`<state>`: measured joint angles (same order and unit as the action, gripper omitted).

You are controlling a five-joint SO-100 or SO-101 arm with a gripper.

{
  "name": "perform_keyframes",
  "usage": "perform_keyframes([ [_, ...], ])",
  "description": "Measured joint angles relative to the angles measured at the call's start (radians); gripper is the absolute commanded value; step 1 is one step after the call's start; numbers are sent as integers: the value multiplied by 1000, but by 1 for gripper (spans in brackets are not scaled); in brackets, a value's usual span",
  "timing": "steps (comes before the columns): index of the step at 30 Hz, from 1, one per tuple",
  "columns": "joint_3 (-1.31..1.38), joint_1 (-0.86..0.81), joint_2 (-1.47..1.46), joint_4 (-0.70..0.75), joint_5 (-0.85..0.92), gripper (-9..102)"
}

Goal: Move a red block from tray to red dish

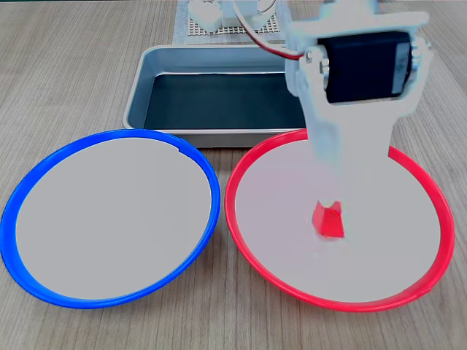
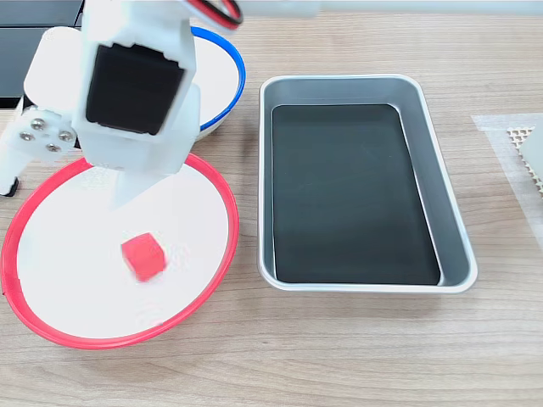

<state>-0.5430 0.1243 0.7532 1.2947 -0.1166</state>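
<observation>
The small red block [image 1: 328,220] [image 2: 142,258] lies on the pale centre of the red dish [image 1: 252,244] [image 2: 51,326], slightly blurred and tilted. My white gripper [image 2: 66,193] hangs over the dish and stands open. Its straight finger [image 1: 337,164] points down and ends just above the block, while the other jaw is swung out to the left in a fixed view. Nothing is held between them. The silver tray [image 1: 142,87] [image 2: 450,220] with the black bottom holds no block.
A blue-rimmed dish [image 1: 29,281] [image 2: 237,76] sits beside the red one, both close to the tray. A white mesh pad [image 1: 191,30] [image 2: 519,140] lies beyond the tray near the arm's base. Bare wooden tabletop runs along the front edge.
</observation>
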Motion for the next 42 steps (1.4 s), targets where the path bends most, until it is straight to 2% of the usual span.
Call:
perform_keyframes([
  [4, -92, 6, 49, -83, 9, 32],
  [7, -247, 9, 204, -183, 2, 29],
  [8, -302, 12, 272, -219, -9, 27],
  [11, -494, 26, 500, -321, -34, 2],
  [13, -621, 29, 655, -364, -43, 0],
  [16, -877, -3, 931, -437, -44, 0],
  [20, -1370, -74, 1341, -653, -5, 0],
  [21, -1546, -87, 1473, -747, 28, 0],
  [25, -2002, -121, 1825, -919, 83, 0],
  [27, -2215, -117, 2026, -897, 112, 0],
  [30, -2398, -135, 2315, -750, 112, 0],
  [32, -2434, -127, 2378, -706, 115, 0],
  [34, -2476, -150, 2499, -581, 109, 0],
  [42, -2480, -184, 2551, -345, 72, 0],
])
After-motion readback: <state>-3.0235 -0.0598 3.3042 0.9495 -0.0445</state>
